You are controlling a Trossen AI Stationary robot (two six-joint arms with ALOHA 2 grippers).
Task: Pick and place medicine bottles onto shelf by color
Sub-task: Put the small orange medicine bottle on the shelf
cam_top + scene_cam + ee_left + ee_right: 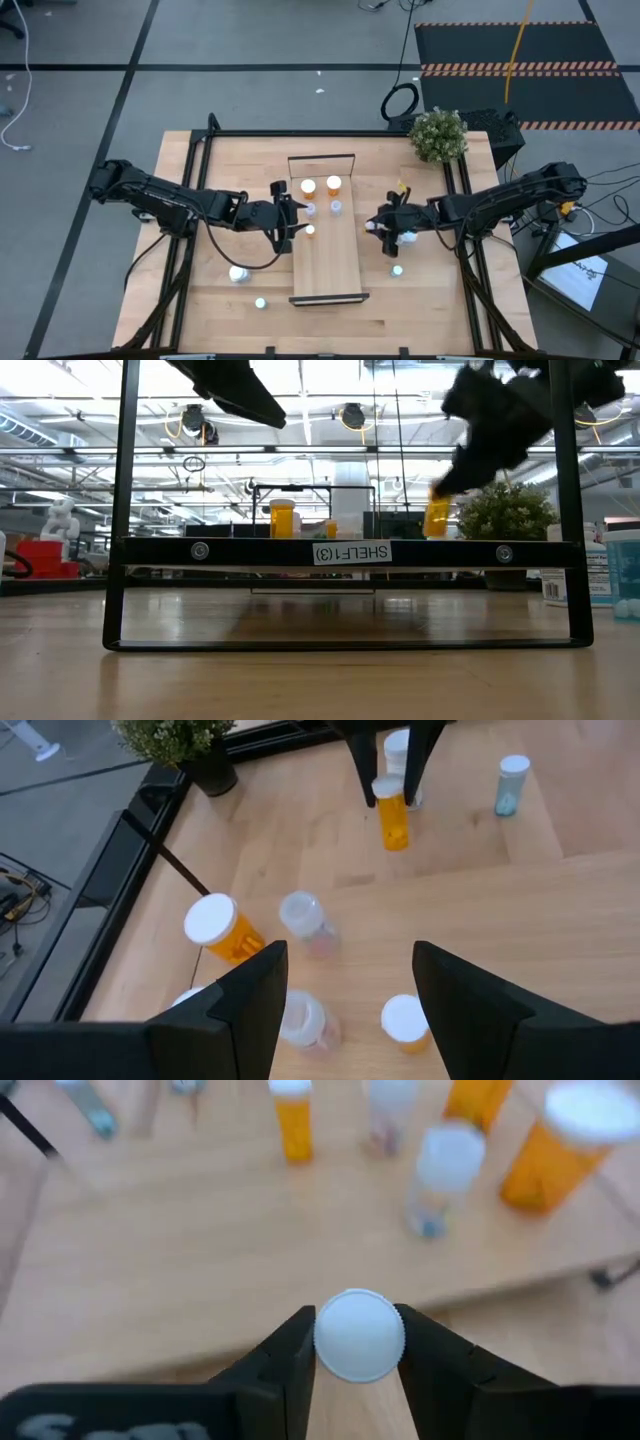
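With jaws clamped on an orange bottle's (pixel 437 517) white cap, right pincer (pixel 358 1342) carrying it clear of the worktop (pixel 225 170) toward the shelf (pixel 325 265); left pincer (pixel 340 985) apart, hovering over shelved bottles.

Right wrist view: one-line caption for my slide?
Right tool grips a white-capped bottle before the shelf.

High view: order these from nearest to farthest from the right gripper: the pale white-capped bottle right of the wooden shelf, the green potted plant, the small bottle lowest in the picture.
1. Pale white-capped bottle, right of the wooden shelf, beside the right gripper.
2. Green potted plant, back right corner.
3. Small lowest bottle, left of the shelf.
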